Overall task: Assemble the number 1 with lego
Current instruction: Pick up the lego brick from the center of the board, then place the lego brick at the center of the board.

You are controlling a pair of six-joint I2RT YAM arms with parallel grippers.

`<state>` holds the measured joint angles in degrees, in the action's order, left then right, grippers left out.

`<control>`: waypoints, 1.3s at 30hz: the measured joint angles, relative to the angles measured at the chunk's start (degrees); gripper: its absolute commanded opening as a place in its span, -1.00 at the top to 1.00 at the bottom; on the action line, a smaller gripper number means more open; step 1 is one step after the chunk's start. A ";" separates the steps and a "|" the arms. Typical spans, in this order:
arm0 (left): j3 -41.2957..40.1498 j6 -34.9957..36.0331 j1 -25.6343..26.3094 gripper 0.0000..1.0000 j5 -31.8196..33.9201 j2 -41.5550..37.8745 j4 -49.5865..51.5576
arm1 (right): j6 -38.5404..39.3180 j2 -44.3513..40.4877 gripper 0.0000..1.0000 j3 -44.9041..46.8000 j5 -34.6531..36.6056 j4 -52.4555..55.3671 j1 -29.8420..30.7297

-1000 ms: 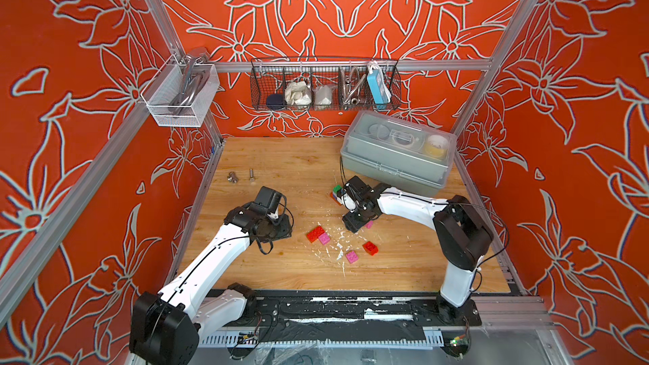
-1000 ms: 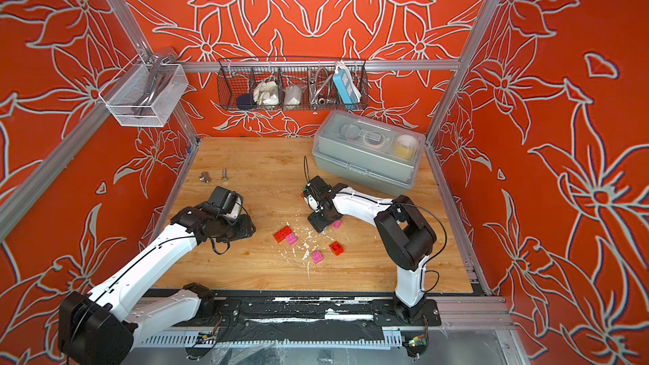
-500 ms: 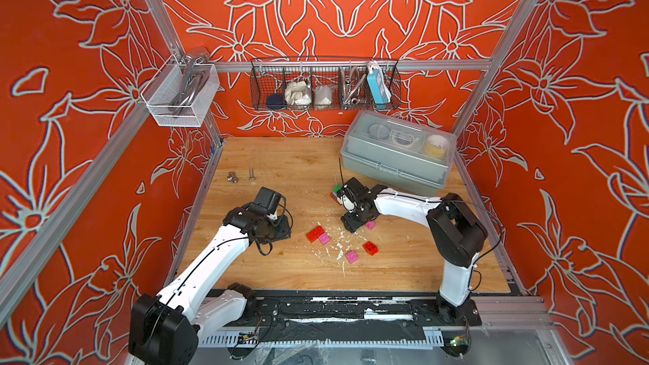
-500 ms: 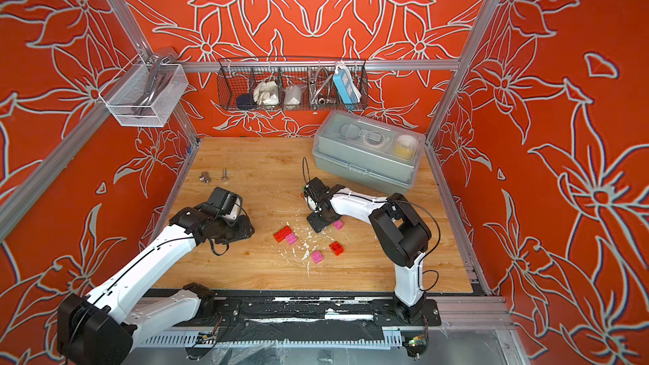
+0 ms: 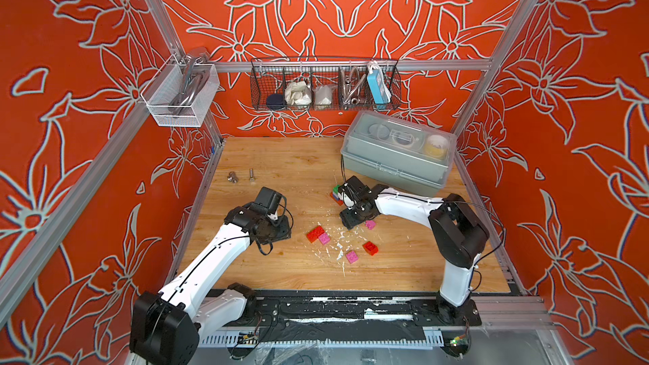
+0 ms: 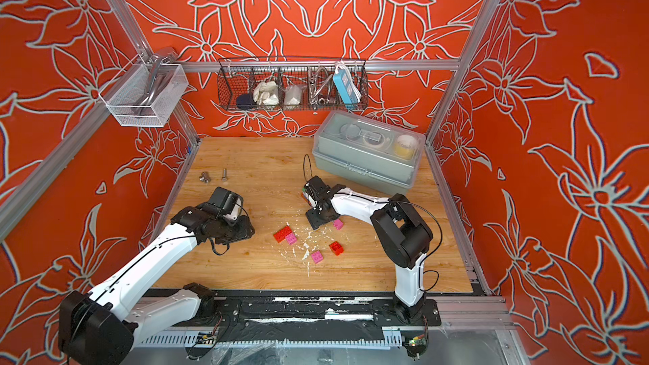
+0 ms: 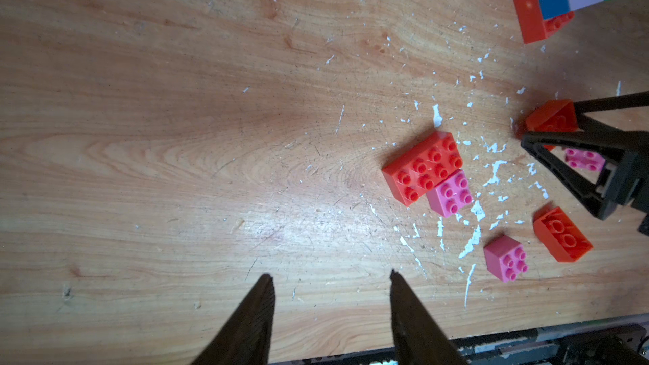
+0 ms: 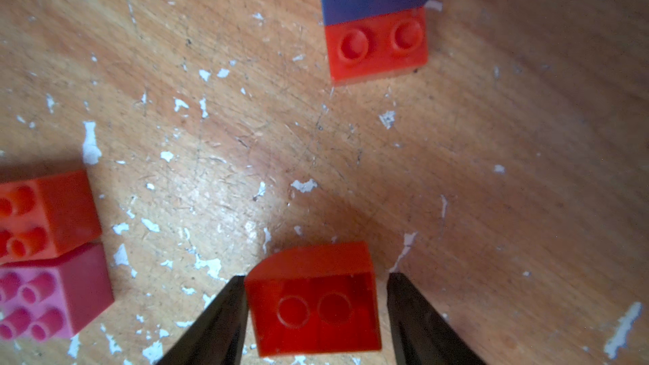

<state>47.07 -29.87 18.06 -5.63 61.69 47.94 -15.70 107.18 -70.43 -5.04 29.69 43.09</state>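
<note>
Between the right fingers (image 8: 217,317), which stand apart and are not yet clamped, a red brick (image 8: 312,310) lies on the counter (image 8: 491,170). 1 finger touches or nearly touches its end, while a sliver of counter shows at the other. The brick is turned hollow side up, with 2 round tubes facing the wrist and the studs towards the counter. Its long axis appears to run from finger to finger, slightly tipped. For a sound grip, the brick should be centred so that both fingers meet its ends together, and the hold kept low on its walls. It is judged that the brick must be turned over before it can be pressed on. Off to 1 side of the fingers a red and pink pair (image 8: 63,219) is seen. Ahead of the fingers the stack (image 8: 375,47) stands upright, a red base under blue and lilac, with 2 studs left bare. Well apart, the left fingers (image 7: 253,310) are held open over bare counter, with nothing between them.
</note>
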 measured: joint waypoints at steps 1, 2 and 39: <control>0.00 0.00 0.00 -0.04 -0.02 0.00 0.00 | -0.28 0.00 -0.22 -0.02 -0.04 -0.02 0.00; 0.00 0.02 0.00 -0.03 -0.02 0.00 0.00 | -0.48 0.02 -0.20 -0.02 -0.15 -0.04 0.00; -7.82 34.29 0.04 -0.47 -26.86 -8.90 -52.92 | -30.23 -8.74 0.08 -29.07 -52.81 11.80 -9.64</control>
<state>39.24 4.43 18.11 -32.49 52.80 -4.97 -45.93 98.43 -99.50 -57.84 41.50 33.45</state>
